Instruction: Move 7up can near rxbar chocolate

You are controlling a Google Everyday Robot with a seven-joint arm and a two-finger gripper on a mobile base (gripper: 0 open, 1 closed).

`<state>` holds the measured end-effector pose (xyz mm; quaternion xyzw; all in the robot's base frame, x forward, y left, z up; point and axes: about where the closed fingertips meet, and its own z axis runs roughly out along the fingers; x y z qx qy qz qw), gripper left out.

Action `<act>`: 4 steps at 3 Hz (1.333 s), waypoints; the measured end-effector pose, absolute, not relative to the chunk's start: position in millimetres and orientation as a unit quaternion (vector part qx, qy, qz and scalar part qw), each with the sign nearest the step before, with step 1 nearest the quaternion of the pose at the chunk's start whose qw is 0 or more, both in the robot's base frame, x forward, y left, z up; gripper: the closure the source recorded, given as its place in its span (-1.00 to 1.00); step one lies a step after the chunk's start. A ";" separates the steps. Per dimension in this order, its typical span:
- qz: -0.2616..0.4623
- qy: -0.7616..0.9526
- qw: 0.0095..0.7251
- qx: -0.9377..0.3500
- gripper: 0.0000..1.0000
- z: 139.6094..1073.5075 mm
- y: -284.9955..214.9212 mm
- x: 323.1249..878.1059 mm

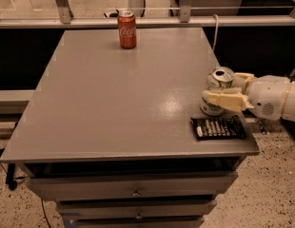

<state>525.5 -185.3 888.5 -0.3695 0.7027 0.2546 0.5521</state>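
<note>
Camera view, hand [218, 92] releasing 7up can [220, 78], beside rxbar chocolate [219, 127]

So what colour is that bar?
Rxbar chocolate is black with white lettering, camera view; the gripper is releasing the 7up can behind it.

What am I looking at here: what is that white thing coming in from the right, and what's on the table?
This is the one camera view, looking down over a grey table. The white thing is the robot's single arm. At its end, the gripper is opening its two fingers to release the 7up can, which stands upright near the table's right edge. Just in front of the can lies the rxbar chocolate, flat in its black wrapper. A red Coca-Cola can stands at the far edge.
</note>
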 end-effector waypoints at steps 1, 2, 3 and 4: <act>0.262 0.708 0.544 -0.366 -1.00 880.6 -183.9 517.3; 0.266 0.712 0.538 -0.364 -1.00 878.2 -188.7 507.7; 0.263 0.710 0.544 -0.363 -1.00 892.0 -222.8 483.0; 0.263 0.710 0.544 -0.363 -1.00 892.1 -222.7 483.0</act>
